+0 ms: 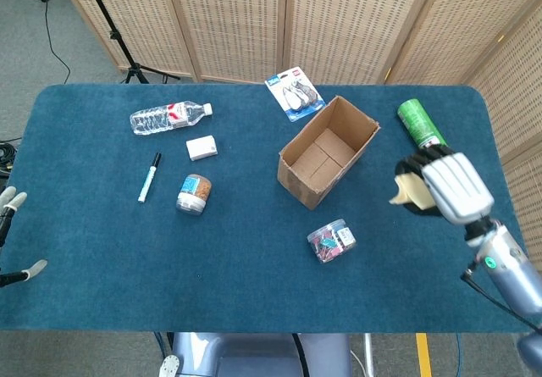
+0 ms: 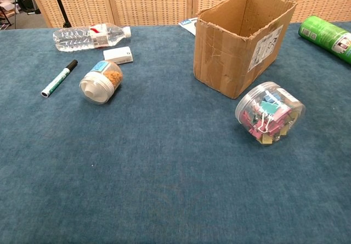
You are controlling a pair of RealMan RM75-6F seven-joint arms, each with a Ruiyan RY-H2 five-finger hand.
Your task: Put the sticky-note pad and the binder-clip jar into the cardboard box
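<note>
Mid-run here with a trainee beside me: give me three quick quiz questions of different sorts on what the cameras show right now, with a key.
1. True or false: the binder-clip jar is already inside the cardboard box.
2. Which hand holds the sticky-note pad?
3. The marker pen lies: A) in the box, B) near the water bottle, C) beside the green can.

Key: 1. False, it lies on the table near the box. 2. The right hand. 3. B.
</note>
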